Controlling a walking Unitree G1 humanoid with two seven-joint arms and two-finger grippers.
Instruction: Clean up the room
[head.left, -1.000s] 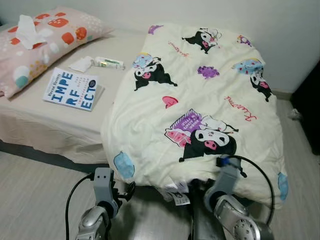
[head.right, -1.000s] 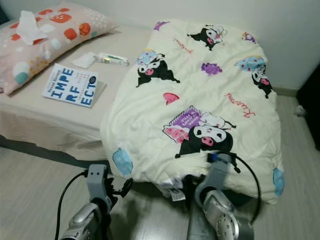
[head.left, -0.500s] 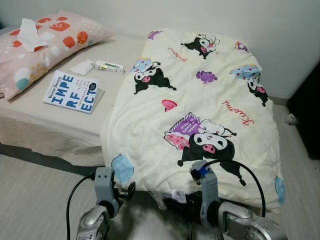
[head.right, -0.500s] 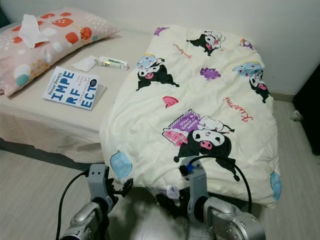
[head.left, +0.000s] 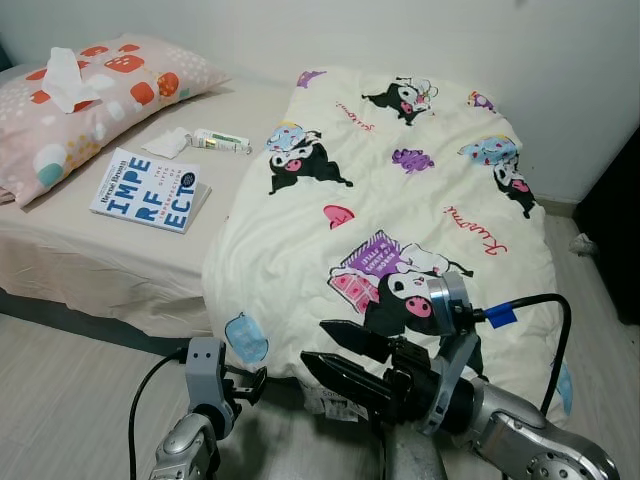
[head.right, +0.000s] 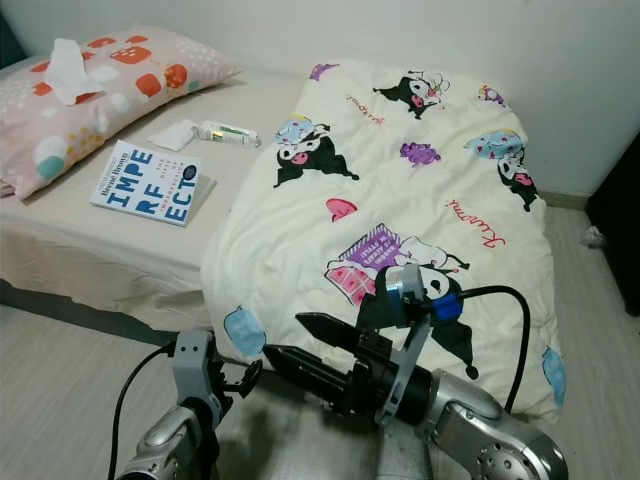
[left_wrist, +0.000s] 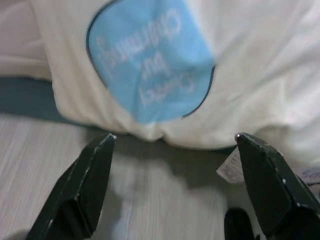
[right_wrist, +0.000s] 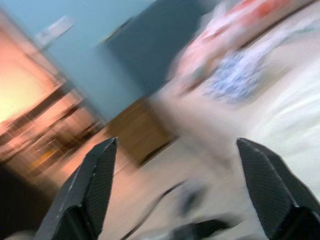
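Right gripper (head.left: 330, 348) swung up toward 9 o'clock, fingers apart, empty; left gripper (left_wrist: 175, 145) open near blanket (head.left: 400, 200) hem, probably reaching next.

Bed (head.left: 120, 270) ahead of me w/ the quilt (head.left: 400, 200) spread over its right half, front edge hanging off toward the floor (head.left: 70, 390). On the bare left half: pillow (head.left: 90, 95) at far left w/ a tissue (head.left: 65, 78) on it, book (head.left: 148, 190) in front of the pillow, tube (head.left: 222, 141) & another tissue (head.left: 168, 143) just behind the book. My right fingers (head.left: 345, 338) are at the quilt's front edge, pointing left; my left fingers (left_wrist: 95, 170) are low by the quilt's hanging corner.
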